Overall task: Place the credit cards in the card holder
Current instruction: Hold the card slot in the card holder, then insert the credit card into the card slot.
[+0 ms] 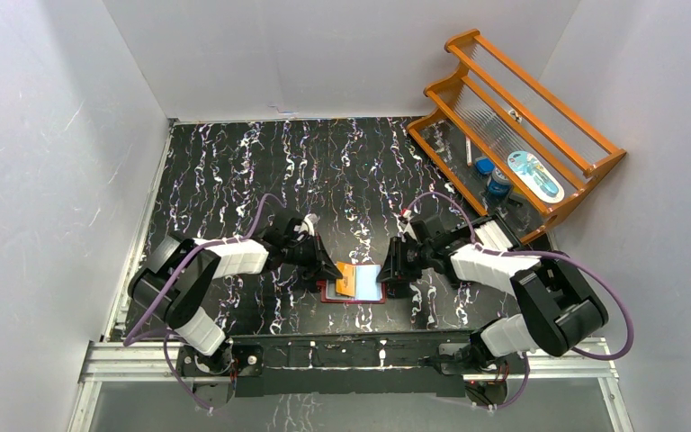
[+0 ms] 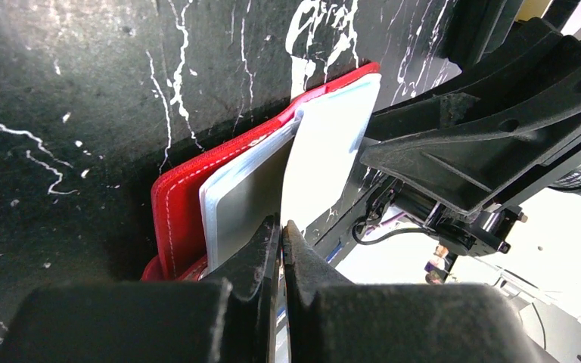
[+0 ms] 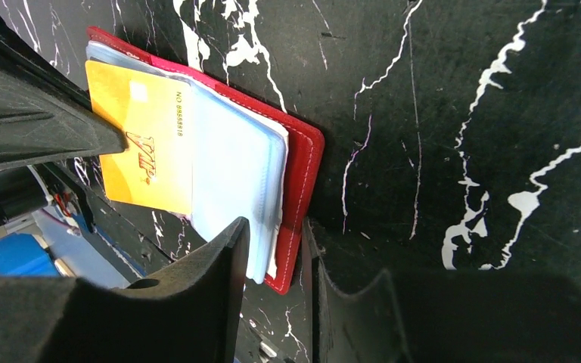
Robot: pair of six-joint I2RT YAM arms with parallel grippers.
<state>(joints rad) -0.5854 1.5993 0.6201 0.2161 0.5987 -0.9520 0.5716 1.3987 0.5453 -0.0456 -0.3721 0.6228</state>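
Observation:
The dark red card holder [image 1: 327,298] lies open near the table's front edge, its pale bluish pockets [image 3: 231,174] facing up. My left gripper [image 1: 331,271] is shut on the orange card [image 3: 140,144], which lies over the left part of the pockets. In the left wrist view that gripper [image 2: 281,227] pinches the card edge-on; its pale underside [image 2: 325,151] slants over the holder [image 2: 174,204]. My right gripper [image 1: 385,273] is at the holder's right side. Its jaws [image 3: 274,227] stand narrow around the near corner of the red cover [image 3: 302,151] and pockets. No other card shows.
A wooden rack [image 1: 522,117] stands at the back right with a few small items on its lower shelf. White walls close in the black marbled table [image 1: 261,171] on three sides. A metal rail [image 1: 351,355] runs along the near edge.

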